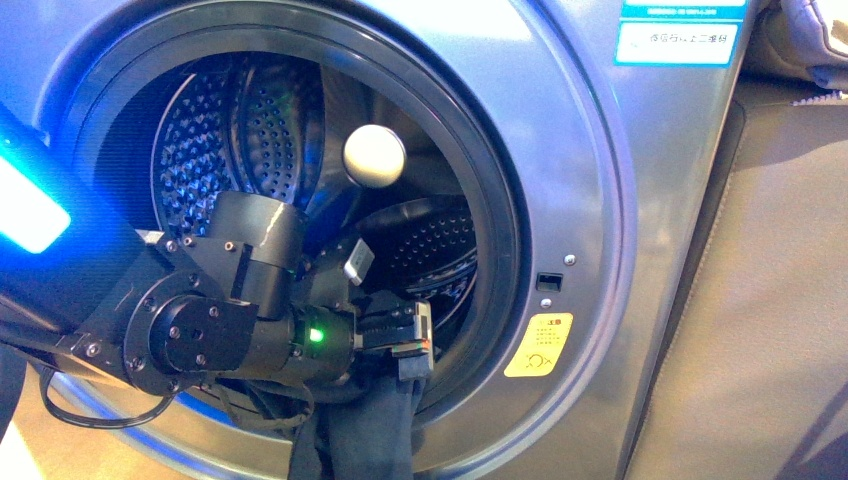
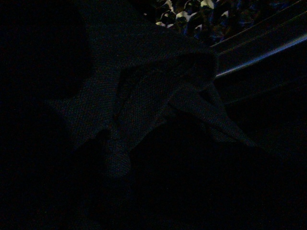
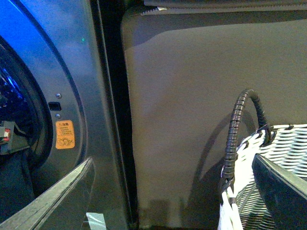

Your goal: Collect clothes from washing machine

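Shows, from the front, the left gripper (image 1: 405, 335) nearest, low in the round opening of the washer (image 1: 590, 200) and pinched tight on the clothes (image 1: 365, 430). Shows these hanging limp over the near lower edge of that opening, just under the gripper. Has a pale ball (image 1: 374, 156) farther in and higher up.

Left wrist: dark, but shows cloth close up.

Shows, from the right wrist, the right gripper (image 3: 172, 160) spread wide and holding nothing, right of the washer, with a woven basket (image 3: 283, 139) near at the right.
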